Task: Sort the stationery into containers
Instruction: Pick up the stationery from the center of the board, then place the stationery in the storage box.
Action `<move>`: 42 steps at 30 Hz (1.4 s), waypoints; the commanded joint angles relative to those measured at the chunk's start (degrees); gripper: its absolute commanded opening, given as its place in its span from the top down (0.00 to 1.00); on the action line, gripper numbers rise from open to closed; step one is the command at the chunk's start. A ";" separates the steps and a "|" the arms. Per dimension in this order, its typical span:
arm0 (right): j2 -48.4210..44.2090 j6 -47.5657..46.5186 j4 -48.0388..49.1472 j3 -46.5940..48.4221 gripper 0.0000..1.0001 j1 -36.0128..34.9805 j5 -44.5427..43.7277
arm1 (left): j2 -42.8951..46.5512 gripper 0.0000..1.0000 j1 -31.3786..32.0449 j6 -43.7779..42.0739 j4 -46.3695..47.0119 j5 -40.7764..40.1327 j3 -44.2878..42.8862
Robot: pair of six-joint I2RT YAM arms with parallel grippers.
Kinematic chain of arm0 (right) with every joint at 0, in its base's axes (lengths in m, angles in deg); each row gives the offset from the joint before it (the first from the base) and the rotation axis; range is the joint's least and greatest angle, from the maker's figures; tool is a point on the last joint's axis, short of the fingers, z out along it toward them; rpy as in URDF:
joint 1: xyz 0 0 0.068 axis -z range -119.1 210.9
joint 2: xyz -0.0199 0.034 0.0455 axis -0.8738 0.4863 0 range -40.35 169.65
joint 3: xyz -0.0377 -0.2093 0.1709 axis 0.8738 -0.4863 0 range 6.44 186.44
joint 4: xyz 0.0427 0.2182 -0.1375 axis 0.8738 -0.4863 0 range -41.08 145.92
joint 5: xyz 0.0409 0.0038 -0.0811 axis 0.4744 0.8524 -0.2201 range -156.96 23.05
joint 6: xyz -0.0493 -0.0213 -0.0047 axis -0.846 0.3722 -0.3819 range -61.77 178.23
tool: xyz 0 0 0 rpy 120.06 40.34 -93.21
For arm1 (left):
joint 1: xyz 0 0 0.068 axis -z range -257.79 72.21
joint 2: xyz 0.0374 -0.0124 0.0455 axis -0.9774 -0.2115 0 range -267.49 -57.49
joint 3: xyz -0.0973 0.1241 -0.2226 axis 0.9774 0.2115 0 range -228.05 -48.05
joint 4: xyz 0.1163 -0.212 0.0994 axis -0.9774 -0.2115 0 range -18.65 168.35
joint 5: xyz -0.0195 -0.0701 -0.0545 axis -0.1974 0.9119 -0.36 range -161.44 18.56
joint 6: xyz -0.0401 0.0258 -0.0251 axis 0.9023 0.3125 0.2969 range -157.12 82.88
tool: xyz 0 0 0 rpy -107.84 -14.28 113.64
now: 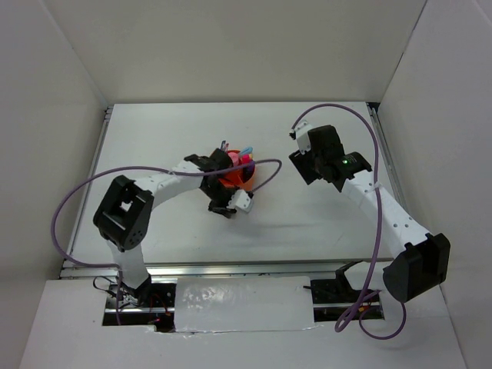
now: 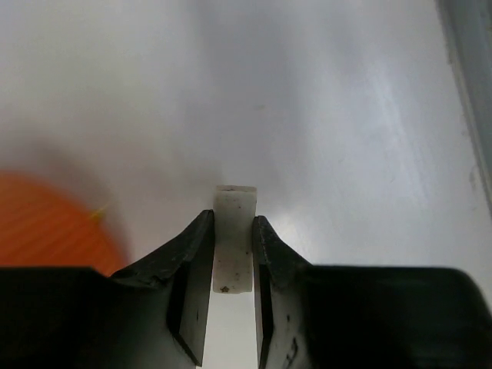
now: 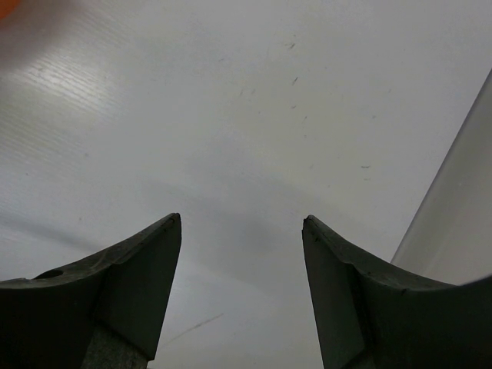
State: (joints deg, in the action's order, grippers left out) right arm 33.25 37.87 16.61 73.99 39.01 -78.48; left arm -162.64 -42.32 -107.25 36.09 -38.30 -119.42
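Observation:
The round orange organizer [image 1: 242, 181] stands mid-table with several pens upright in it, among them a pink one [image 1: 246, 160] and a light blue one [image 1: 248, 148]. My left gripper [image 1: 233, 204] is just in front of the organizer, shut on the small grey-white eraser block [image 2: 234, 231], which sticks out past the fingertips. The organizer shows as an orange blur at the left of the left wrist view [image 2: 46, 227]. My right gripper [image 1: 301, 165] is open and empty, to the right of the organizer, over bare table [image 3: 246, 115].
White walls close off the table at the back and both sides. A metal rail [image 1: 384, 165] runs along the right edge and shows in the top external view. A purple cable [image 1: 265, 165] loops beside the organizer.

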 commanded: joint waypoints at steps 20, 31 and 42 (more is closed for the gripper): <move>1.54 4.45 -1.21 3.73 0.24 -1.05 0.98 | 5.65 0.78 -11.12 -3.61 -6.70 5.70 -15.37; 2.16 4.54 -1.21 3.38 0.24 -1.14 1.86 | 5.30 0.71 -9.45 -2.21 -3.36 4.56 -15.11; 2.07 4.28 -1.47 3.29 0.24 -1.31 2.04 | 3.98 0.49 -9.27 -1.06 -0.90 2.98 -15.20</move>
State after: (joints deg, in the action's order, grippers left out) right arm 35.63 41.72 16.02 75.02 38.27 -76.78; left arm -158.40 -51.77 -108.69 33.84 -36.24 -133.06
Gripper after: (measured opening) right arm 0.757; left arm 0.487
